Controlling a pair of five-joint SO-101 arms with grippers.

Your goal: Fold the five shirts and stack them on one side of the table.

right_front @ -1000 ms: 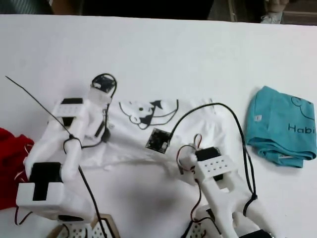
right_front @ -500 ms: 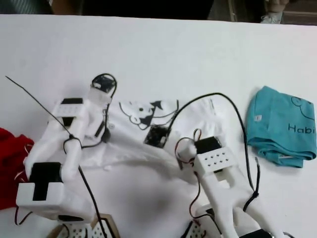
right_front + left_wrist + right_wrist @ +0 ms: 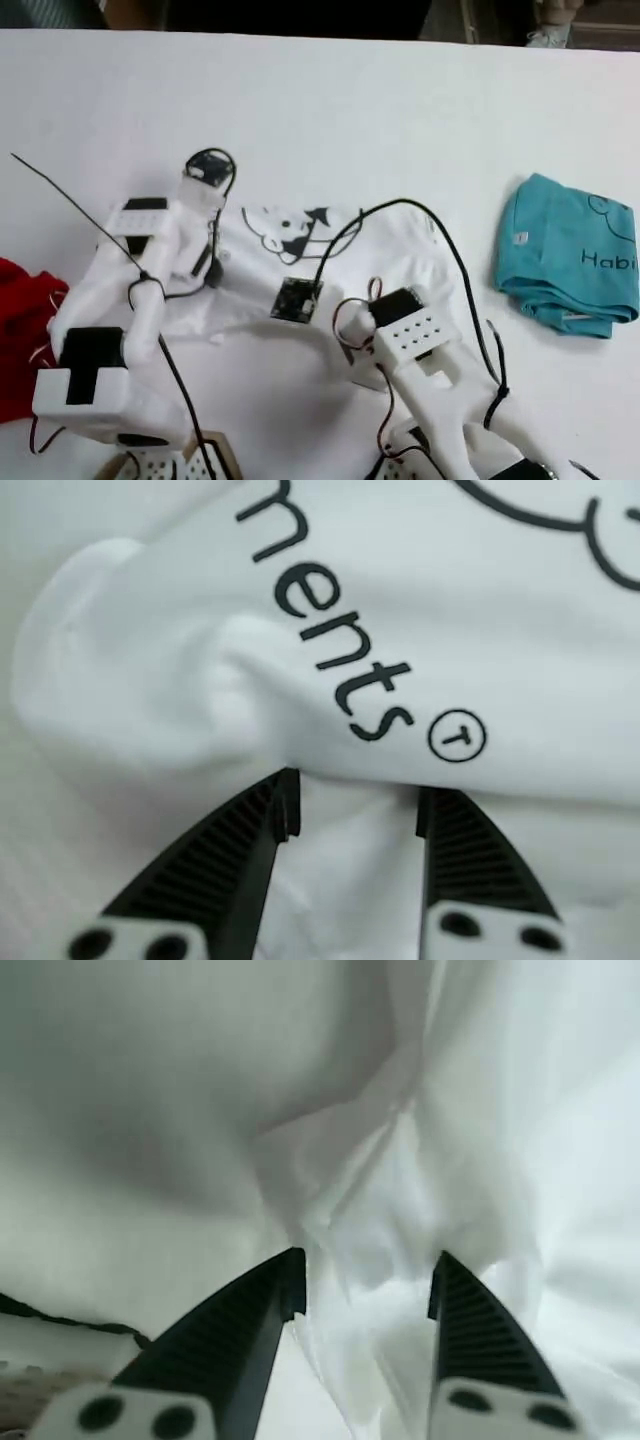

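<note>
Now the right tool (image 3: 367,1280), its jaws open around bunched cloth, is dragging the right side of the white shirt (image 3: 250,282) toward the near left across the tabletop (image 3: 400,100), starting a fold; whether the left tool (image 3: 355,805) is gripping, I cannot tell.

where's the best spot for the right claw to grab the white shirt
Probably the raised bunch of folds in the white shirt, just ahead of the right claw, coming straight down from above. That ridge stands up off the table, so there is something to pinch; the flat printed part offers little.
</note>
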